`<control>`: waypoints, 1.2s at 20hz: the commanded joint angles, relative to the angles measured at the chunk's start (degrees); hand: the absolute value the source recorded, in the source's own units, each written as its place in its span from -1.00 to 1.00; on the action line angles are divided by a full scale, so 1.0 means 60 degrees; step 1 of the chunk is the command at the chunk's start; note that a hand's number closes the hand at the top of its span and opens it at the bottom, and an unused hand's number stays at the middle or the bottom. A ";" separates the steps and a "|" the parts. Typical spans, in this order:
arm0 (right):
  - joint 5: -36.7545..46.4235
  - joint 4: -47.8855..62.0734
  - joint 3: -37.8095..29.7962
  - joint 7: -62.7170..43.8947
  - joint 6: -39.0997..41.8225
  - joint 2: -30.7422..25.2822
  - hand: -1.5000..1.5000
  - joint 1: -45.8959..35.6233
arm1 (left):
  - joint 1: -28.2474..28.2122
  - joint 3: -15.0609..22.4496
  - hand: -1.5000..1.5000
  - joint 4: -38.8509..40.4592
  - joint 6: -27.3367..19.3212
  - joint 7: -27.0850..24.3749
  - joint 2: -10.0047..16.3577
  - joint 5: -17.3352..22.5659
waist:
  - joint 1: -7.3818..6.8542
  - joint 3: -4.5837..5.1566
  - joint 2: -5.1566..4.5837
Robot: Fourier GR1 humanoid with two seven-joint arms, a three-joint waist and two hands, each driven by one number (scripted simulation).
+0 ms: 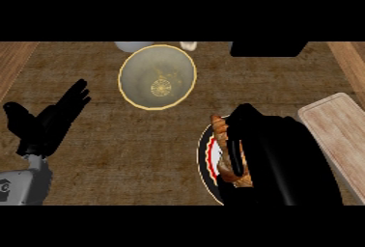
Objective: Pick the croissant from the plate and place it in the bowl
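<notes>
right hand (274,154): my fingers curled round the croissant (227,161), on the plate (204,161)
left hand (46,123): my fingers straight, released
bowl (139,67): apart

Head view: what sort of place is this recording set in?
Likely a kitchen counter: a brown worktop with a yellow-rimmed bowl, a plate holding a croissant, and a wooden board at the right.

A kitchen: a brown counter (107,159) carrying a bowl (133,87), a plate (205,159) and a wooden cutting board (335,130).
</notes>
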State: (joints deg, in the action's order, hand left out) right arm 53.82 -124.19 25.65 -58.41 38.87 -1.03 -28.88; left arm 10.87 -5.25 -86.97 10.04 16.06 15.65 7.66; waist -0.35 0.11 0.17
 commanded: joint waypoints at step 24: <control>-0.1780 1.0875 -0.1715 0.0198 -0.6058 0.0169 1.00 -0.7621 | 0.0700 -0.0099 0.00 0.0312 0.0227 0.0117 -0.0102 0.0081 | -0.0398 0.0001 -0.0150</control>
State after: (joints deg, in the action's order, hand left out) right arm 42.63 -69.32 17.65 -57.90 9.87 -0.29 -71.40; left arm 14.21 -4.93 -85.41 10.92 16.73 14.65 7.29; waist -2.55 0.12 -0.50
